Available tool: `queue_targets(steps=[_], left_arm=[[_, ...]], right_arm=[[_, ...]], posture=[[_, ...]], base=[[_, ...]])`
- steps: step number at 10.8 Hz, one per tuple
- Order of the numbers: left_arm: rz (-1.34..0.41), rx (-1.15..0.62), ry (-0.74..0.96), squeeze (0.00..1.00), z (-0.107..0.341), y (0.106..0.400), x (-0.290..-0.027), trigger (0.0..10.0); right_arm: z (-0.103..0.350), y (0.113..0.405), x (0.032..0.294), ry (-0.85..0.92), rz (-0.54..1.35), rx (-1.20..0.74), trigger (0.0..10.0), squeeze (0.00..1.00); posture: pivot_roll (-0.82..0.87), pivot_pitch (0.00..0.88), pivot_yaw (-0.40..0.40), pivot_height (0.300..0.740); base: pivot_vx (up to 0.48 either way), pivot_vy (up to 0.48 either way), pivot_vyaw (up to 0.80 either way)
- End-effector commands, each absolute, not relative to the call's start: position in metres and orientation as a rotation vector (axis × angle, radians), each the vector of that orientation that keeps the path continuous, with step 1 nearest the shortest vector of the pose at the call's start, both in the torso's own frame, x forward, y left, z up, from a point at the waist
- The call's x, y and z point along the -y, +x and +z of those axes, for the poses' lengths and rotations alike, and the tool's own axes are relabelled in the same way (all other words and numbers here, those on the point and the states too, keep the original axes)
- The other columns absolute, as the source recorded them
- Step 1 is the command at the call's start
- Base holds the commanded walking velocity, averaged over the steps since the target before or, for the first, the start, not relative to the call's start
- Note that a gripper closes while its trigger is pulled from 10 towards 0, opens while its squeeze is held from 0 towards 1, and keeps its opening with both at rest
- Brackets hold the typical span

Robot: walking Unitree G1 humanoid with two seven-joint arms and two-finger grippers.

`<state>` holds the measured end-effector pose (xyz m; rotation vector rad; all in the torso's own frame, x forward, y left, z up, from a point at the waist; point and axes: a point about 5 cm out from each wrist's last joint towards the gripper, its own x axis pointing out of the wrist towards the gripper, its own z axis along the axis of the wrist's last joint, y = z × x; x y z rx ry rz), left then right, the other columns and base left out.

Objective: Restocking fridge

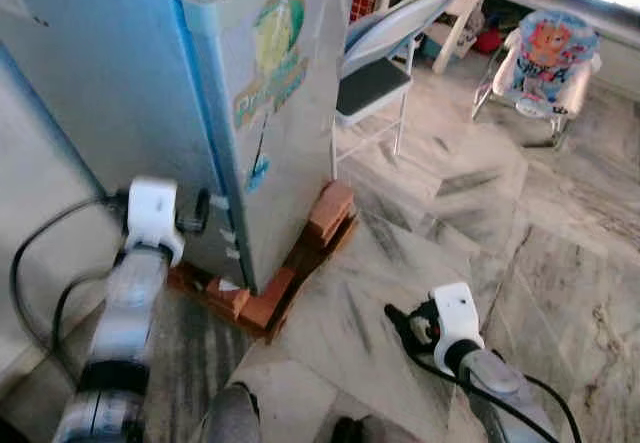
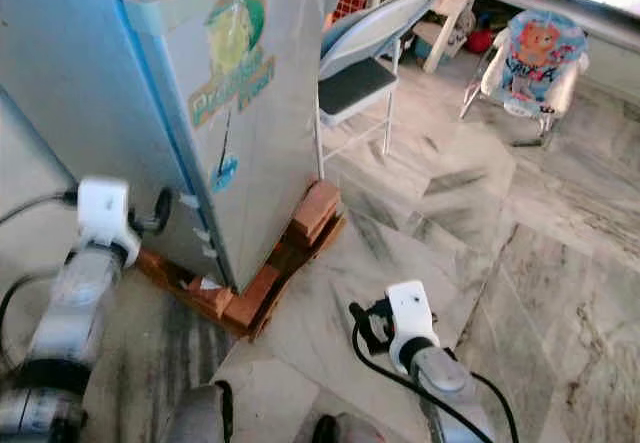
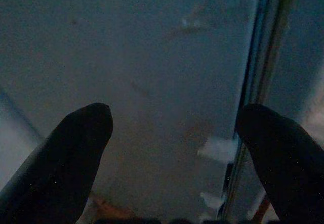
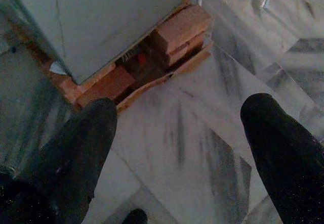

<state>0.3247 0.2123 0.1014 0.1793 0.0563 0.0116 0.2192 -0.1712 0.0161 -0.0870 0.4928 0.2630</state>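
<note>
The pale blue fridge (image 1: 280, 113) stands shut on red bricks (image 1: 325, 218), with stickers on its front door. My left gripper (image 1: 205, 210) is raised against the fridge's side, close to the door seam low down. In the left wrist view its fingers (image 3: 83, 133) are spread wide with the seam (image 3: 253, 82) between them, and they hold nothing. My right gripper (image 1: 400, 320) hangs low over the marble floor in front of the fridge. It is open and empty, looking at the bricks (image 4: 177, 29) under the fridge corner.
A folding chair (image 1: 375, 73) stands just right of the fridge. A baby bouncer (image 1: 545, 53) sits at the far right by the wall. A black cable (image 1: 30, 263) loops by my left arm near the wall. Open marble floor (image 1: 520, 233) spreads to the right.
</note>
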Motion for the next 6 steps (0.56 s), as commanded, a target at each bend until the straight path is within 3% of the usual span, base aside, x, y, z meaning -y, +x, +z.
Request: queue_targets(steps=[1, 6], left_arm=[[-0.004, -0.057, 0.173, 0.0, 0.102, 0.331, -0.209, 10.0], [-0.131, -0.019, 0.159, 0.0, 0.118, 0.36, -0.183, 10.0]], right_arm=[[0.013, 0.214, 0.174, -0.091, 0.255, -0.519, 10.0, 0.0], [0.012, 0.21, 0.175, -0.084, 0.236, -0.535, 10.0, 0.0]], posture=[[0.09, 0.13, -0.094, 0.74], [0.08, 0.141, -0.082, 0.74]], base=[[0.0, 0.0, 0.0], [0.0, 0.0, 0.0]])
